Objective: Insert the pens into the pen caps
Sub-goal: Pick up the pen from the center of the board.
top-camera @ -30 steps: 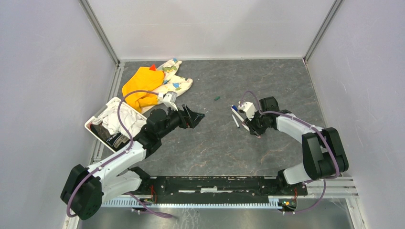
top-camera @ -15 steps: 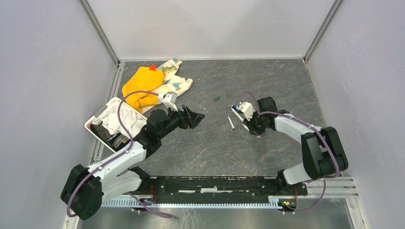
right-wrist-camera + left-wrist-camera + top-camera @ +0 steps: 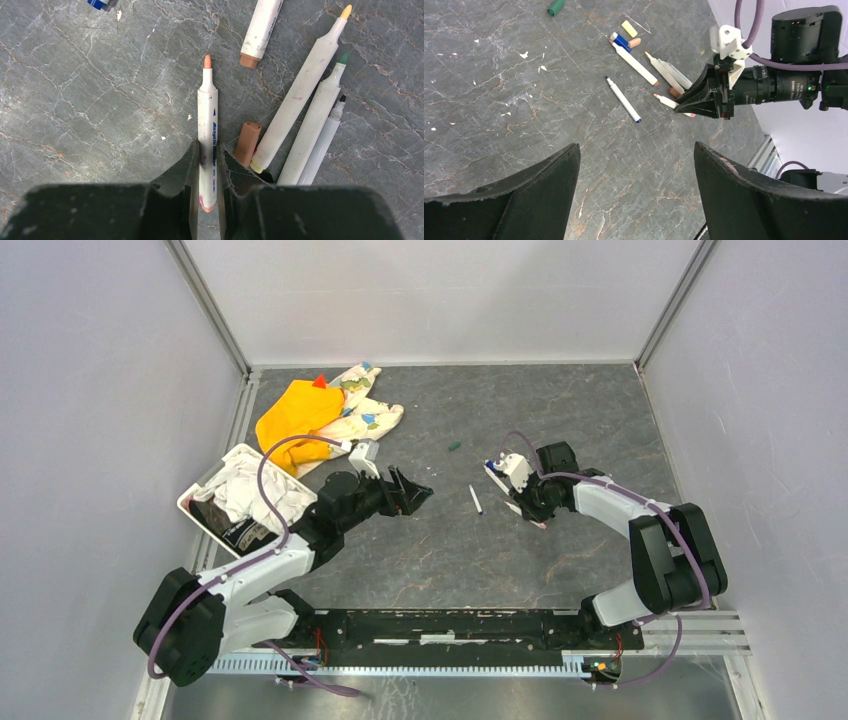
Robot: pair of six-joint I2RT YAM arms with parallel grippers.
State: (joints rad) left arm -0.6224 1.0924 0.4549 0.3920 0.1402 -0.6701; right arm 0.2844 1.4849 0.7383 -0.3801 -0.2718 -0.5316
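Stretching low, the right claw (image 3: pixel 207 152) pinches an orange-tipped pen (image 3: pixel 207 115); the left claw (image 3: pixel 636 147) gapes empty.

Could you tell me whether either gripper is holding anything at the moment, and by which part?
The right gripper pinches the orange-tipped pen by the rear part of its barrel; the left gripper is open and empty.

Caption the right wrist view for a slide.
Right claw grips an orange-tipped pen lying on the grey table, a loose tan cap just beside it.
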